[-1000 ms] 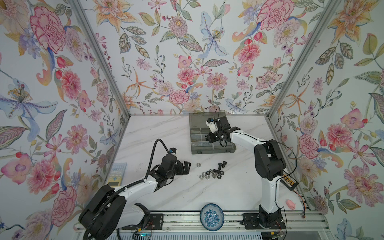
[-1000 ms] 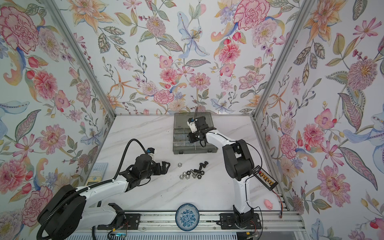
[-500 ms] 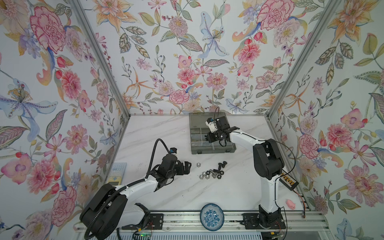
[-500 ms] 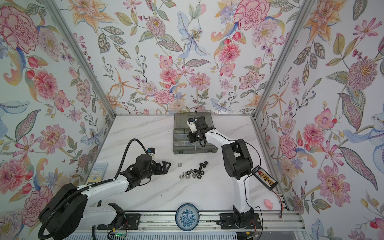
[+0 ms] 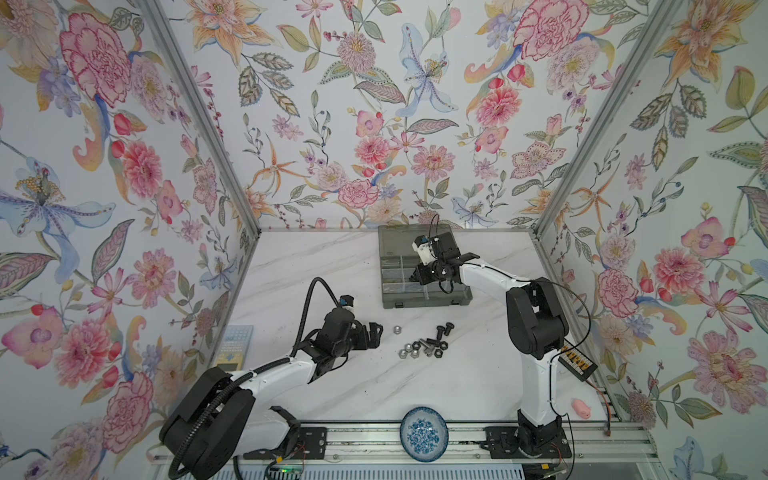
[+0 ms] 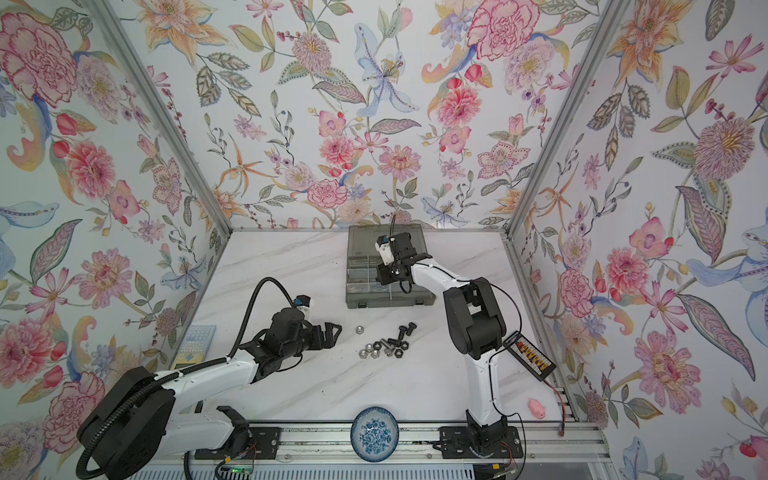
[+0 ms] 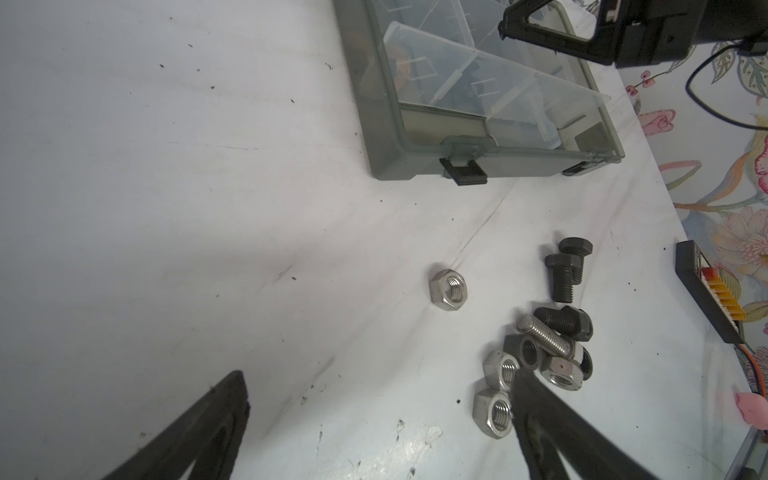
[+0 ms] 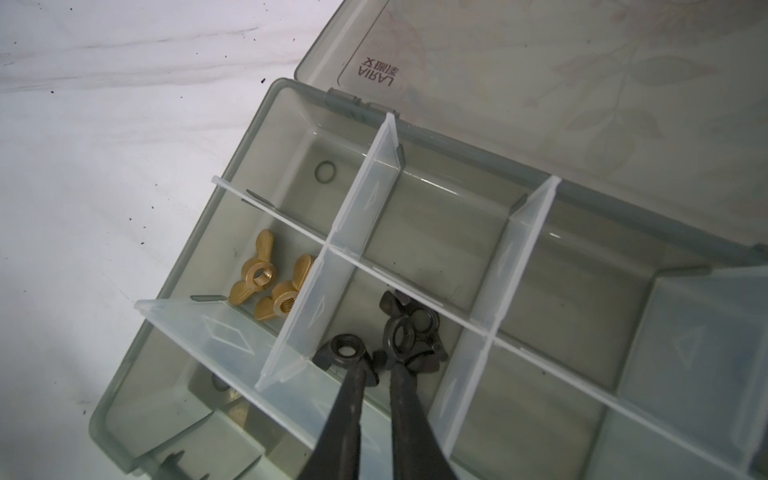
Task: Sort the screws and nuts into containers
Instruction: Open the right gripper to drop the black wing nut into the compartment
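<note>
Black screws [image 5: 442, 331] [image 6: 406, 330] [image 7: 563, 274] and a silver one [image 7: 544, 336] lie mid-table in a loose pile with silver nuts [image 5: 409, 349] [image 7: 494, 411]. One silver nut [image 5: 397, 329] [image 6: 359, 329] [image 7: 449, 289] lies apart from the pile. My left gripper [image 5: 376, 332] [image 6: 332, 332] [image 7: 380, 386] stands wide open and empty just left of the pile. The grey organiser box [image 5: 424, 299] [image 6: 390, 301] [image 8: 191, 249] holds the containers. My right gripper [image 5: 417, 275] [image 6: 380, 276] [image 8: 376, 365] reaches into one holding black winged nuts [image 8: 409, 328], jaws slightly apart, one nut [image 8: 347, 351] at a fingertip. Brass winged nuts [image 8: 257, 276] fill the neighbouring compartment.
The box lid [image 5: 409, 241] lies open against the back wall. A blue-and-white dish [image 5: 424, 432] sits at the front edge. There is a pink toy [image 5: 582, 408] at front right, a black connector strip [image 5: 577, 361] by the right wall and a keypad-like card [image 5: 235, 347] by the left wall.
The right gripper's jaws have eased apart a little over the black winged nuts. The right arm shifted slightly; so did the left arm.
</note>
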